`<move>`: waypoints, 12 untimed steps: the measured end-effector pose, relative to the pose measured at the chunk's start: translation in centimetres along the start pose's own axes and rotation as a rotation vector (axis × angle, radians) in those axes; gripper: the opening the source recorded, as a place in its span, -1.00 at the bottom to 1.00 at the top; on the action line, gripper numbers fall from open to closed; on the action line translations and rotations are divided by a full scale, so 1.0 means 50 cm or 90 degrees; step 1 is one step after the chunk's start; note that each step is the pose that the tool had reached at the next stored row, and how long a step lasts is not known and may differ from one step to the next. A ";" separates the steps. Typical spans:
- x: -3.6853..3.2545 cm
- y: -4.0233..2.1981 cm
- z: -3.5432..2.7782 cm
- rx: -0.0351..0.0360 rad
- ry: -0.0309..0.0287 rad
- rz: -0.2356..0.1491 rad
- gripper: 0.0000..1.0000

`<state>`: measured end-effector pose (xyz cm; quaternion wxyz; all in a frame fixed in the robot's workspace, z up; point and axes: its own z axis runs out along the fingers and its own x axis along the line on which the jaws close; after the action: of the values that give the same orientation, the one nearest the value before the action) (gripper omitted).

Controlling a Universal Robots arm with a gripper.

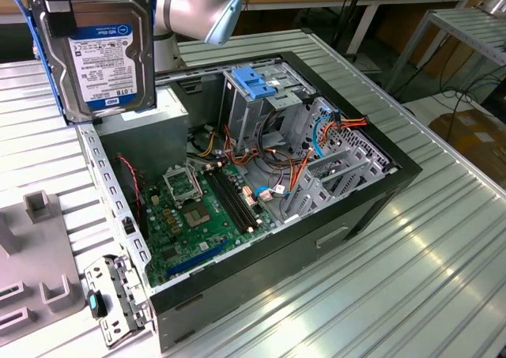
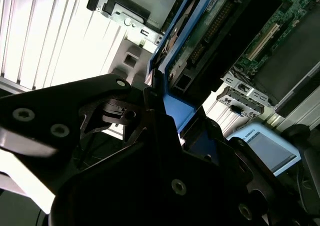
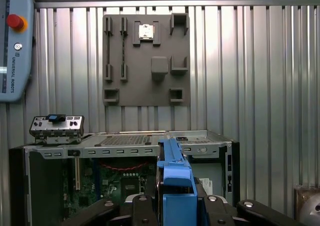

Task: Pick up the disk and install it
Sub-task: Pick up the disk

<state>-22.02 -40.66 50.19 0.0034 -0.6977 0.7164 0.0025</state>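
Exterior view
- Disk (image 1: 107, 54): held upright in the air, label toward the camera, at the exterior view's left above the far left corner of the open computer case (image 1: 379, 184); touching nothing below.
- Gripper (image 1: 62, 10): at the disk's top edge, hanging from the grey arm (image 1: 198, 6).
- Cage (image 1: 257, 85): metal, blue latch on top, inside the case; well apart from the disk.
- Circuit board (image 1: 198, 208): flat on the case floor, with orange and red cables between it and the cage.
- Table (image 1: 443, 279): ribbed metal; the case sits on it.

Second wrist view
- Jaws: black fingers closed against the blue rail of the disk (image 2: 180, 111), gripping it.
- Below the disk: case edge and green circuit board, apart from it.

First wrist view
- Disk (image 3: 175, 176): seen edge-on, blue rail running up the middle with a black finger on either side; over the case wall.
- Grey tray (image 3: 146, 61): on the table beyond the case, slots and blocks on it.
- Small bracket (image 3: 56, 126): blue tab, lying just beside the case rim.

Step in hand
- Pick-up: done, judging by the disk held off every surface.
- Install: not yet begun; disk outside the cage.
- Likely needs of the next move: rails lined up square with the cage opening, cables kept out of the path, grip kept firm until seated.
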 end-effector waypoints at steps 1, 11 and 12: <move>0.000 -0.005 0.000 0.0000 0.0000 0.000 -0.26; -0.001 -0.031 0.000 0.0000 0.0000 0.000 -0.26; -0.001 -0.034 0.000 0.0000 0.0000 0.000 -0.26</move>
<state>-20.34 -40.68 50.19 0.0034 -0.6977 0.7164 0.0025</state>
